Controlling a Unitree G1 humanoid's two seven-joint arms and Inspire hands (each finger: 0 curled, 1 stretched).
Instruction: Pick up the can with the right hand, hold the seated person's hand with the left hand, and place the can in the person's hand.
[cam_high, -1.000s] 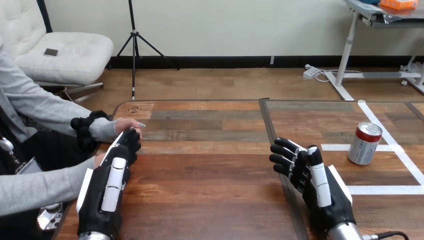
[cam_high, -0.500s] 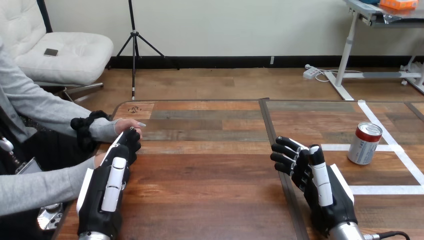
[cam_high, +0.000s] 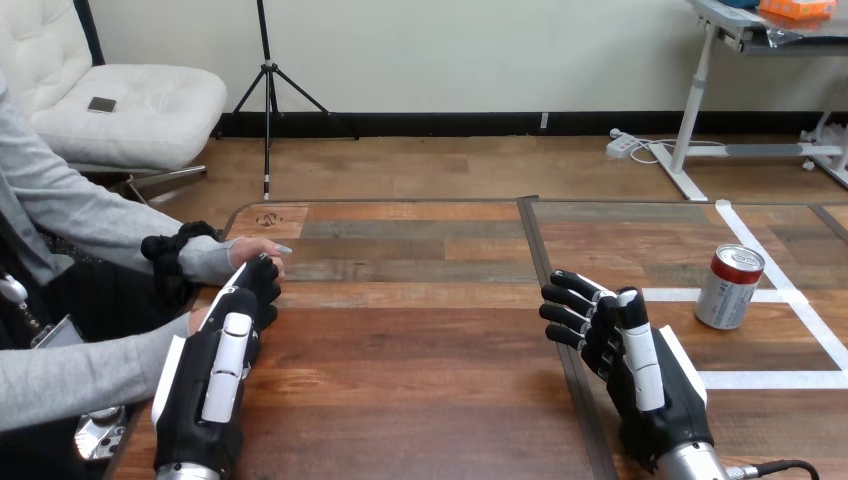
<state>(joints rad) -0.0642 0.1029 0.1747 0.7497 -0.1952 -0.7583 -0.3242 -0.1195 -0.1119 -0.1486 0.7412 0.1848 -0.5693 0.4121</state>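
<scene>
The can (cam_high: 729, 288) stands on the bench (cam_high: 420, 345) at two o'clock of the right robot hand (cam_high: 648, 372) (apart), the person's hand (cam_high: 256, 248) at twelve of the left robot hand (cam_high: 215, 372).

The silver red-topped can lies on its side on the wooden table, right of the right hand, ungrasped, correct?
No. In the head view the silver red-topped can stands upright on the wooden table, right of the right hand, ungrasped.

person's nearer hand (cam_high: 197, 318) | mostly hidden behind left hand (cam_high: 215, 380) | contact unclear
</scene>
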